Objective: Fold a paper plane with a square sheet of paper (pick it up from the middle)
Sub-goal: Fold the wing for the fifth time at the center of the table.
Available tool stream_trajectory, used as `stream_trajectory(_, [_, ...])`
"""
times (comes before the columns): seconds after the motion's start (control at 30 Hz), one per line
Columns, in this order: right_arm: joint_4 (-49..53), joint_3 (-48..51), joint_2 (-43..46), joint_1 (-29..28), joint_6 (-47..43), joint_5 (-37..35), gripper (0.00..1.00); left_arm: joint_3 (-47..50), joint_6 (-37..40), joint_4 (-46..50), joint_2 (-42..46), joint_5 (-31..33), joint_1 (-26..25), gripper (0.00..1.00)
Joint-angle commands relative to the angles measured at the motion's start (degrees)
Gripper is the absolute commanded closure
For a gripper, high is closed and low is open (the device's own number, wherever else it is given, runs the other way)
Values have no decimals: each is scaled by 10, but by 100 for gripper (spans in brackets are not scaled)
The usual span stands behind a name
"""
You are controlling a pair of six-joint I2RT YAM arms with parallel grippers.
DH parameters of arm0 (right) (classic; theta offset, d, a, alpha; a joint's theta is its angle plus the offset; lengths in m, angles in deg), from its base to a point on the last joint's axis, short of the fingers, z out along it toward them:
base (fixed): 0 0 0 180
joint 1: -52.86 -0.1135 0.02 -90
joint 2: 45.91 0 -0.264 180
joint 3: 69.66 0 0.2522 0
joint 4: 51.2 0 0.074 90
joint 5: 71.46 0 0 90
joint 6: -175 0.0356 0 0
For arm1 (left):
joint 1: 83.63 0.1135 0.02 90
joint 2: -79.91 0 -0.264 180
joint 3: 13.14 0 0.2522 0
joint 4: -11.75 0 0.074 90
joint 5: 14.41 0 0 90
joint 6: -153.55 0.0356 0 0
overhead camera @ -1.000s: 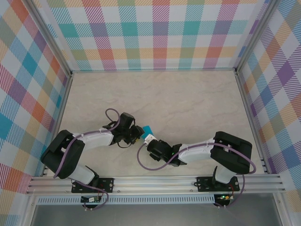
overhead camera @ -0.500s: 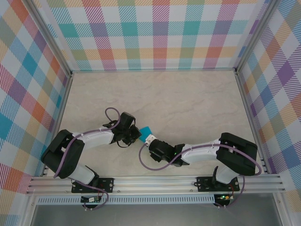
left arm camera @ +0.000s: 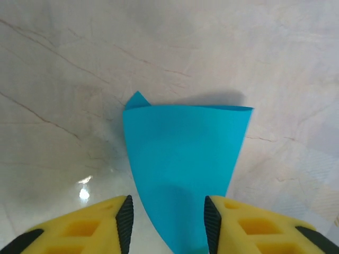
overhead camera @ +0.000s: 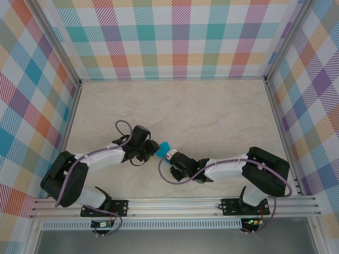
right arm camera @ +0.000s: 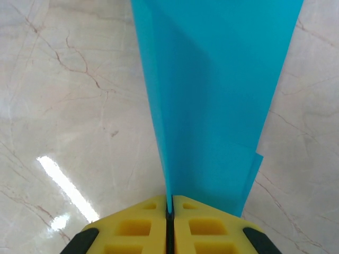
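The square sheet of paper (overhead camera: 164, 147) is teal-blue and folded into a layered, tapering shape, held just above the marble tabletop between the two grippers. My right gripper (right arm camera: 169, 210) is shut on its lower edge, and the paper (right arm camera: 217, 90) stands up and away from the yellow fingers (right arm camera: 212, 225). My left gripper (left arm camera: 168, 225) is open, its black pads (left arm camera: 125, 222) on either side of the paper's narrow end (left arm camera: 185, 153) without pinching it. In the top view the left gripper (overhead camera: 154, 151) and right gripper (overhead camera: 170, 156) meet at the paper from opposite sides.
The pale marble table (overhead camera: 212, 111) is boxed in by plaid walls (overhead camera: 175, 37) at the back and both sides. An aluminium rail (overhead camera: 175, 203) with both arm bases runs along the near edge.
The left gripper's jaws have opened off the paper. The right gripper has closed tight on it, and has stayed almost in place.
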Motion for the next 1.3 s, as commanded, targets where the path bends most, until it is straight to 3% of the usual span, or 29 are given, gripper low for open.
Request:
stream_trajectory(0.0, [-32, 11, 21, 28, 48, 105, 90, 1, 7, 56, 58, 41, 10, 48])
stream_trajectory(0.17, [-61, 27, 36, 77, 80, 195, 91, 14, 5, 98, 119, 75, 11, 43])
stream_trajectory(0.37, [-91, 43, 29, 109, 119, 245, 92, 24, 2, 110, 150, 79, 11, 42])
stream_trajectory(1.27, [-174, 47, -67, 210, 259, 451, 93, 45, 3, 78, 140, 51, 11, 43])
